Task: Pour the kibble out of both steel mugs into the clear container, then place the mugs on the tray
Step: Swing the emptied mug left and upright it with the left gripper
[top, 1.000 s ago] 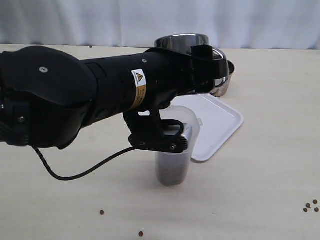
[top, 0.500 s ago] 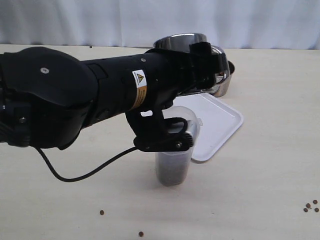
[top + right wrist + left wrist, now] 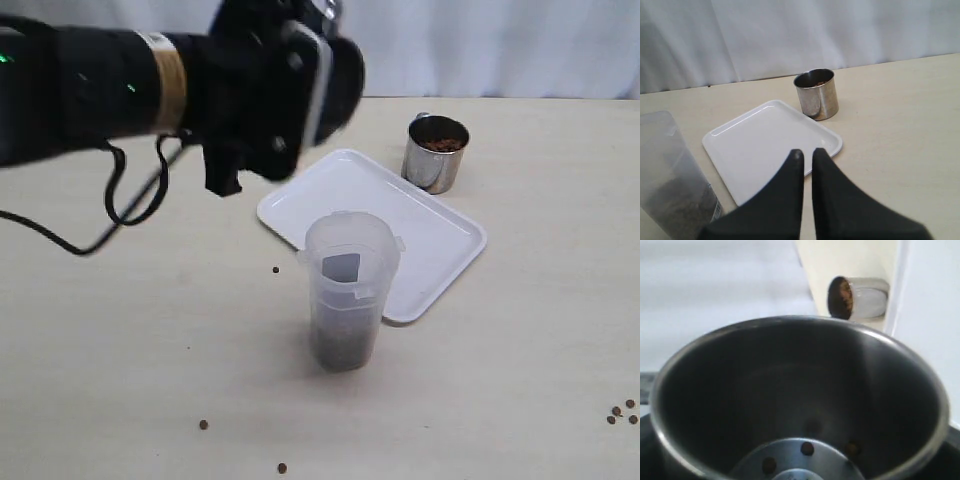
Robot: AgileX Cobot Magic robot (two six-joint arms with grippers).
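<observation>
Left wrist view shows shiny, round steel mug (image 3: 790,385).

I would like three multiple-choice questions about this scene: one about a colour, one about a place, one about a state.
1. What colour is the tray? A white B blue C black
2. Where does the full mug stand? A on the tray B on the table beside the tray C on a shelf
3. How is the right gripper? A open B shut on a mug C shut, empty

Answers: 1 A, it is plain white. 2 B, its base rests on the table past the tray's rim. 3 C, its jaws stand closed with nothing between.
</observation>
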